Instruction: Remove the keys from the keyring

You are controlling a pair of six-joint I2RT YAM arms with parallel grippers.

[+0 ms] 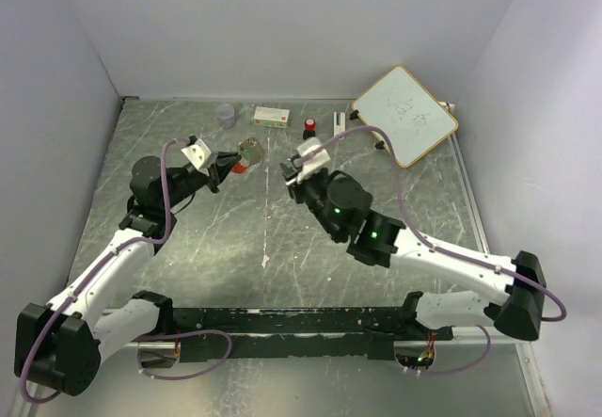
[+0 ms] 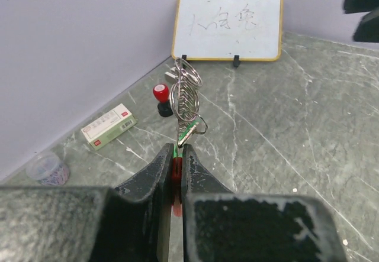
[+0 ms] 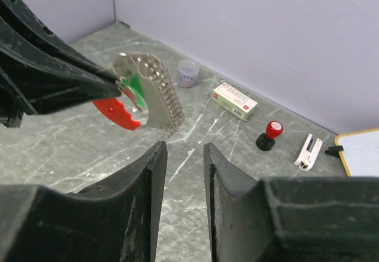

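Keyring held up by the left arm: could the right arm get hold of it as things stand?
Probably yes. The right gripper is open and faces the keyring with only air between; the left gripper pinches the red key.

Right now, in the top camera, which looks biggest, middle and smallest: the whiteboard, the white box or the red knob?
1. whiteboard
2. white box
3. red-and-black knob
All three sit near the back wall, so distance barely skews this.

Scrawl on the whiteboard point(image 2: 228, 25) is unreadable.
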